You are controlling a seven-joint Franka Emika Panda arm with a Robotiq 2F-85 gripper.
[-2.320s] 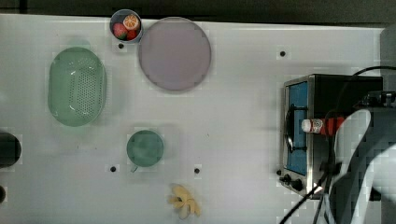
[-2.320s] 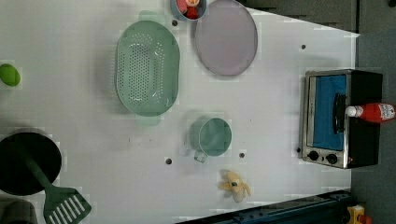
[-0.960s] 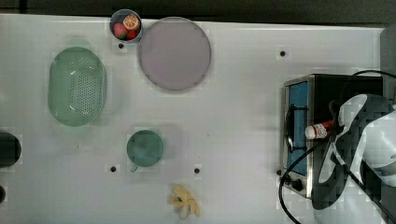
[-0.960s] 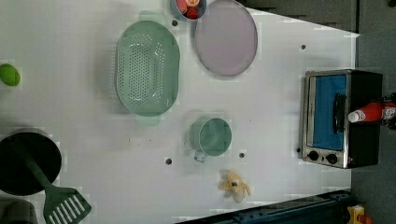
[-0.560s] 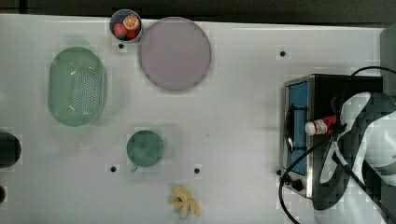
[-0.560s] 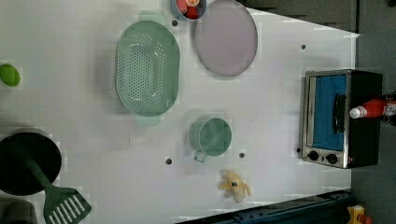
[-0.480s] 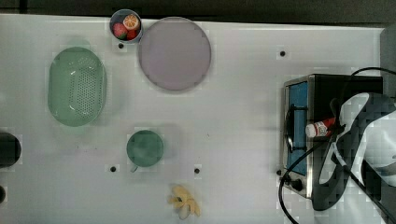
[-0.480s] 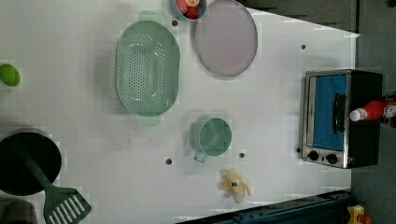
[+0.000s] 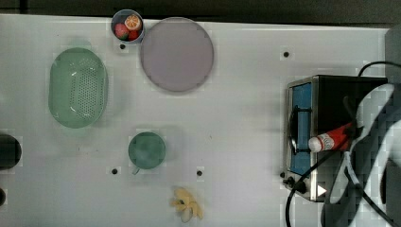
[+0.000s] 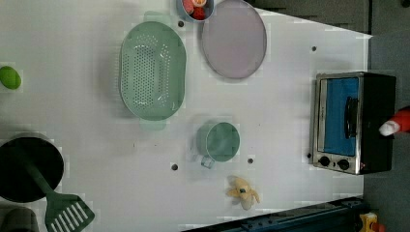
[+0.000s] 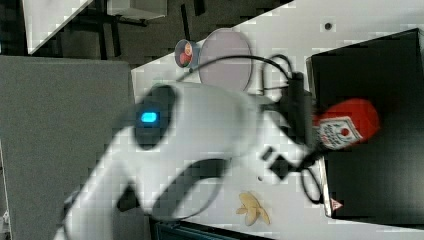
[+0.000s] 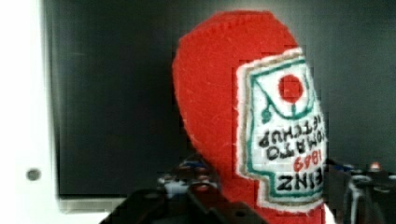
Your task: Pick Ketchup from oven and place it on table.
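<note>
Ketchup [image 9: 329,139] over oven [image 9: 331,94] top, cap toward door; jaws look to be pinching its middle. Bench [image 9: 246,142] below.

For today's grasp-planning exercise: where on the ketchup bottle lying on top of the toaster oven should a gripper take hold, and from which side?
Grip the ketchup bottle across its red body behind the label, coming from above. It lies on its side on the toaster oven roof, white cap toward the door side, so its narrow width is exposed from above; the tapered cap end would probably slip.
</note>
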